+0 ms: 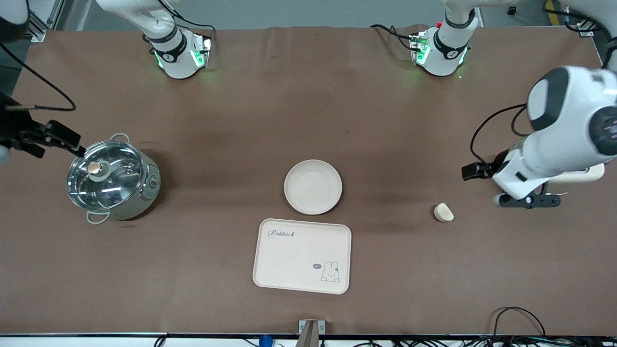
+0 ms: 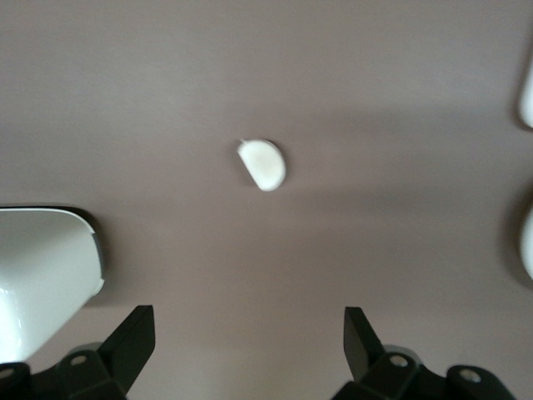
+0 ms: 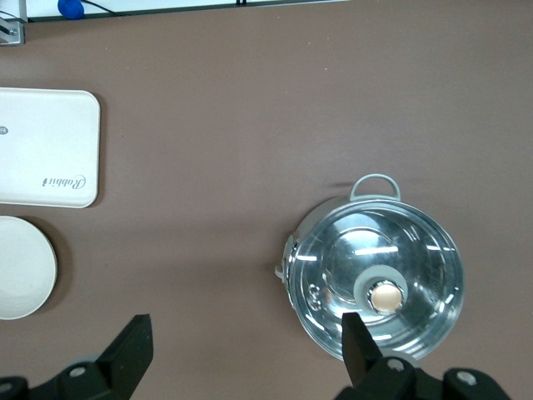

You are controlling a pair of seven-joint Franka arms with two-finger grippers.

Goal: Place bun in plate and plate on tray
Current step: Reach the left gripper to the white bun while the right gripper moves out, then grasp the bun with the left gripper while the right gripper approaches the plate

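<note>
One bun (image 1: 444,212) is lying by itself on the brown table (image 1: 231,120), toward my left arm's end, touching nothing; its flat cut side is facing my left arm's end of the table in the front view. In my left wrist view the bun (image 2: 263,163) is showing as a pale half-moon on bare cloth, ahead of my spread fingers (image 2: 133,337).

Well apart from it, near the table's middle, the plate (image 1: 313,187) is sitting with nothing in it, just beside the tray (image 1: 302,256) but not on it; the tray is lying nearer to the front camera than the plate, its "Rabbit" lettering and little rabbit drawing facing up, and nothing is resting on it.

I am holding my left gripper (image 1: 529,199) in the air over the table close to the bun, toward my left arm's end, with its fingers wide apart and gripping nothing. A white rounded object (image 2: 42,275) is showing just beside that gripper in the left wrist view; I cannot tell what it is.

I am holding my right gripper (image 1: 60,137) at the other end, over the edge of a steel pot (image 1: 113,179) with a glass lid, and its fingers (image 3: 132,350) are spread apart too, empty
</note>
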